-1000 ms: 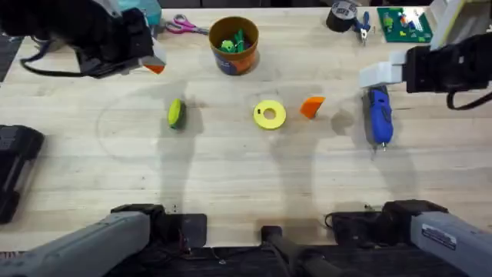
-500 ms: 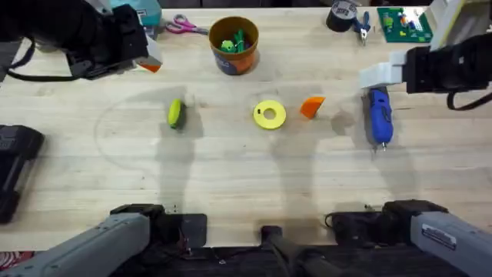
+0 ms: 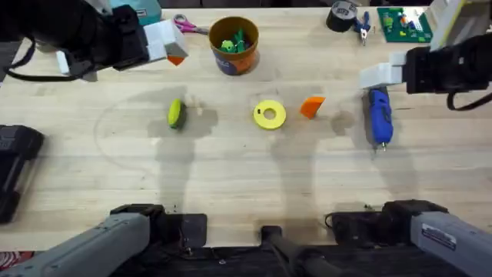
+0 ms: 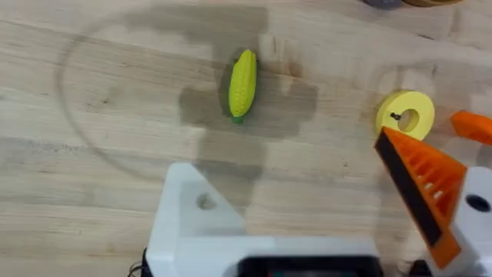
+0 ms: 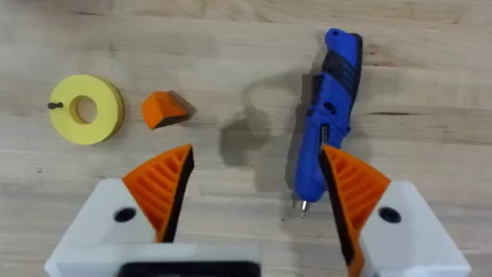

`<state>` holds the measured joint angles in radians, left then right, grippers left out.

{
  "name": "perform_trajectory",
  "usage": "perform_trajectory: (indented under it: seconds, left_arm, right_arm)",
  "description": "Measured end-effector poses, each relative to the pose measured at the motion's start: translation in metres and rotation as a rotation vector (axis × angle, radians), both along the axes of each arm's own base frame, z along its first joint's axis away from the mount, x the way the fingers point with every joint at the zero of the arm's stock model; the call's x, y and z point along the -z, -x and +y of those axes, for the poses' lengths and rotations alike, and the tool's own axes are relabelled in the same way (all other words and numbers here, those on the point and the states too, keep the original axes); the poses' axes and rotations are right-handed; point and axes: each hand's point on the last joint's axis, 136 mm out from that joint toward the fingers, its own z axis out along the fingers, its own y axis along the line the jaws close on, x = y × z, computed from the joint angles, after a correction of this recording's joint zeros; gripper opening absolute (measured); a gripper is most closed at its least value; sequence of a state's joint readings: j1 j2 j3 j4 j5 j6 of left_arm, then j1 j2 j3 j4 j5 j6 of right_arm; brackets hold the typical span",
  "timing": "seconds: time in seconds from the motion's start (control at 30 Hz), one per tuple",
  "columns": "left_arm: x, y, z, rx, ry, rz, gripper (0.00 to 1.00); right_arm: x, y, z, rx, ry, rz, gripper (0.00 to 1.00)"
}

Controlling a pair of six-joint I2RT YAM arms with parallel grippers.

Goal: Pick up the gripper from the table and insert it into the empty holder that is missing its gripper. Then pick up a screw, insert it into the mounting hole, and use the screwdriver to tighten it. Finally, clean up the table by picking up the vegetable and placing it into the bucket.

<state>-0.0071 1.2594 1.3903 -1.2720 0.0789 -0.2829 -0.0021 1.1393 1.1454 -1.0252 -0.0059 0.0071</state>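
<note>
Wooden planks make up the table (image 3: 231, 177), and we see it from above. At 12 o'clock stands the bucket (image 3: 234, 45), with green and yellow bits inside. Near the middle lies a flat yellow ring (image 3: 269, 115). Just beside the ring, at its 3 o'clock, sits a small loose orange wedge. Out at 3 o'clock on the table lies the blue screwdriver (image 3: 378, 115), its thin metal tip pointing toward 6 o'clock. At 9 o'clock from the ring, well apart from it, lies the vegetable (image 3: 176, 113), a little yellow and green corn cob.

We see the left gripper (image 3: 163, 48) up at 10 o'clock, above the table. Its claw is wide open and has nothing in it. One side has an orange tip (image 4: 421, 188). The other side is the holder (image 4: 192, 215), a bare white block with a small hole in it. Under this claw we see the corn cob and the ring on the wood.

We see the right gripper (image 3: 382, 74) at 2 o'clock, just above the screwdriver. Its claw is wide open too, and has hold of nothing. Both of its fingers (image 5: 163, 185) wear orange ribbed tips.
</note>
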Motion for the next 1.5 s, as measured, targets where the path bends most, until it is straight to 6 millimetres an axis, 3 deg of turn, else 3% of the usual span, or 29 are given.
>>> perform_trajectory:
  seconds: [0.43, 0.7, 0.97, 1.5]
  left_arm:
    - [-0.006, -0.014, 0.008, -0.018, -0.046, -0.062, 0.985]
    - [-0.006, -0.011, -0.004, 0.234, -0.086, -0.074, 0.985]
    - [-0.006, -0.012, -0.005, 0.307, -0.117, -0.087, 0.985]
    - [-0.026, -0.050, -0.006, 0.355, -0.198, -0.350, 0.986]
  right_arm:
    - [0.000, 0.000, 0.000, 0.000, 0.000, 0.000, 0.996]
    - [0.000, 0.000, 0.000, 0.000, 0.000, 0.000, 0.998]
    - [0.000, 0.000, 0.000, 0.000, 0.000, 0.000, 0.997]
    - [0.000, 0.000, 0.000, 0.000, 0.000, 0.000, 0.998]
